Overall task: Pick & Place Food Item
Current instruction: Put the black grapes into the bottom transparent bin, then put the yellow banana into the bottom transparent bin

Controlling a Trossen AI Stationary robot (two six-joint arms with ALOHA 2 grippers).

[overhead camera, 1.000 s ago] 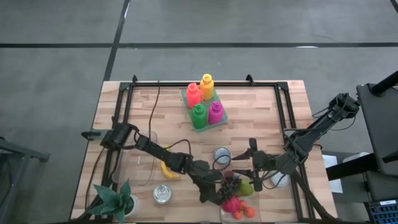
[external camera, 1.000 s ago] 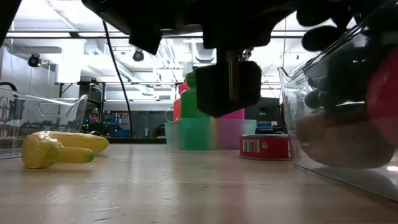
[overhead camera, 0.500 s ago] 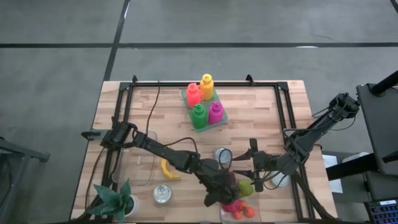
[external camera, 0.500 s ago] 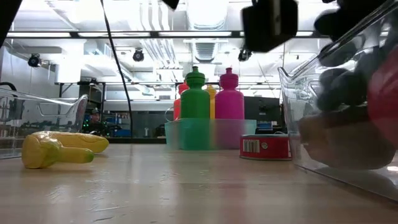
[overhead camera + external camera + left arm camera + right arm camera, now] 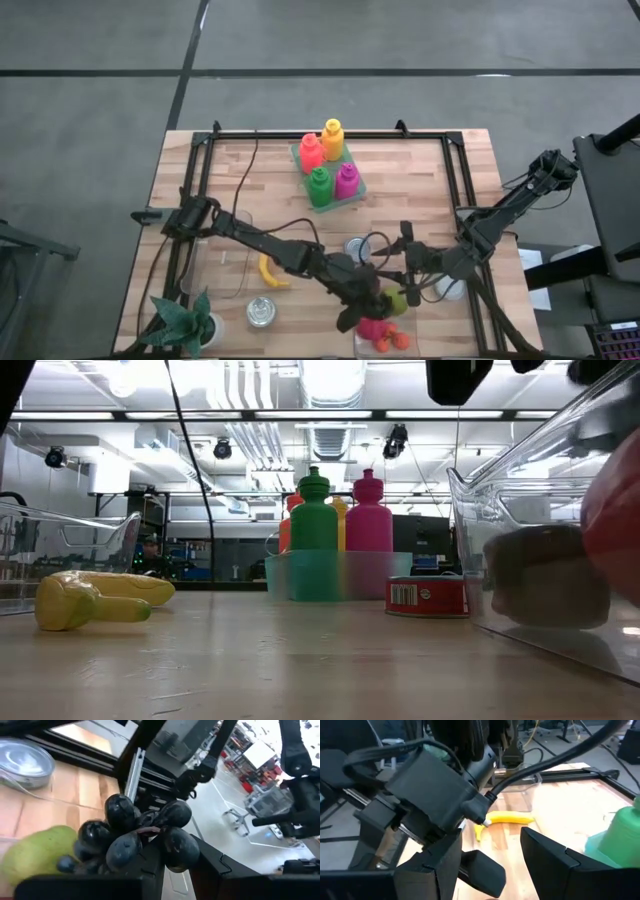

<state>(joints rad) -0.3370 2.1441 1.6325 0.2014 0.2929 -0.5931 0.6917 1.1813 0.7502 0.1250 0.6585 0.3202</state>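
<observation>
A bunch of dark grapes hangs in the air, with my left gripper shut on it. It is above the clear container at the table's near edge. In that container lie a green pear, a pink fruit and small orange pieces. In the low view the clear container holds only the brown and red fruit; the grapes are out of that picture. My right gripper stands open just beyond the container, nothing between its fingers. My left gripper pinches the grape bunch between its two fingers, on the grapes at the bunch's upper side. Most of the bunch sticks out past the fingertips. It is lifted clear over the container and the pear.
A tray of several coloured bottles stands at the far middle. A tin can sits just beyond the grippers and a yellow banana to their left. A clear bin, a jar and a plant fill the near left.
My left gripper has risen, rolling its wrist and staying shut on the grapes. The bunch has come up out of the clear container and is gone from the low view. My right arm has kept still.
</observation>
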